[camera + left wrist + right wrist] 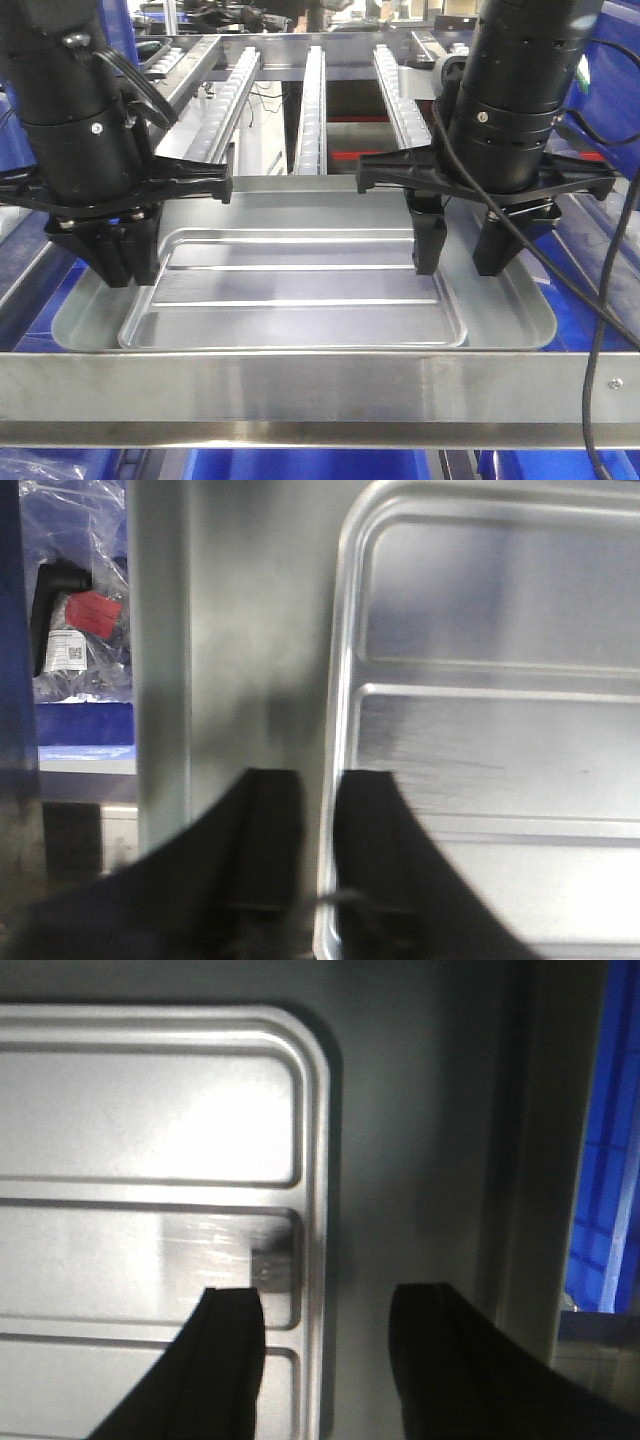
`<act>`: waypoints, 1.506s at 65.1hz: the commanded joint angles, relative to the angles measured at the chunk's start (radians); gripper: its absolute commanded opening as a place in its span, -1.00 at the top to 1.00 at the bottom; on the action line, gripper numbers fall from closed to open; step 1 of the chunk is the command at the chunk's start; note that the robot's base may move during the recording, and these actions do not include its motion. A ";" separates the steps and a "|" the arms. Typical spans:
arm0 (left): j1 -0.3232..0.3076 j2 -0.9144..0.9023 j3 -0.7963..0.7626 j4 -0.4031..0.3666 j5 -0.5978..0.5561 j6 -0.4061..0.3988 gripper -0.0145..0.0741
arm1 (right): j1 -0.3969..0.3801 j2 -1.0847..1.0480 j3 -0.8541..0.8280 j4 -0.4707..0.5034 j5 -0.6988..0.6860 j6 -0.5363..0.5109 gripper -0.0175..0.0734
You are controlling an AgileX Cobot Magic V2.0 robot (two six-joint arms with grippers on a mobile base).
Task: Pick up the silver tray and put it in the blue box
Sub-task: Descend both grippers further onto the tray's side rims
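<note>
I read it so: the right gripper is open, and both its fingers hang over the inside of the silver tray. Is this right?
Not quite. The right gripper is open, but only one finger hangs over the inside of the silver tray; the other is outside its rim, over the grey surface. The right wrist view shows it.

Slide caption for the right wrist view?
Open right hand straddles the rim of the tray.

Industrial workshop, roller conveyor rails (pixel 311 110), steel rack rail (pixel 300 395), bagged parts (pixel 75 610)
</note>
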 commanded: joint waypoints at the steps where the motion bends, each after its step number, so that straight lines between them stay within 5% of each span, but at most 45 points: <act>1: -0.007 -0.038 -0.026 0.012 -0.011 0.003 0.15 | 0.001 -0.045 -0.032 -0.005 -0.040 -0.011 -0.30; 7: -0.007 -0.038 -0.026 0.008 -0.011 0.003 -0.01 | 0.001 -0.045 -0.032 -0.005 -0.040 -0.011 -0.30; 98: -0.007 0.026 -0.026 0.016 -0.069 0.003 0.08 | -0.003 0.008 -0.032 -0.024 -0.069 -0.011 -0.30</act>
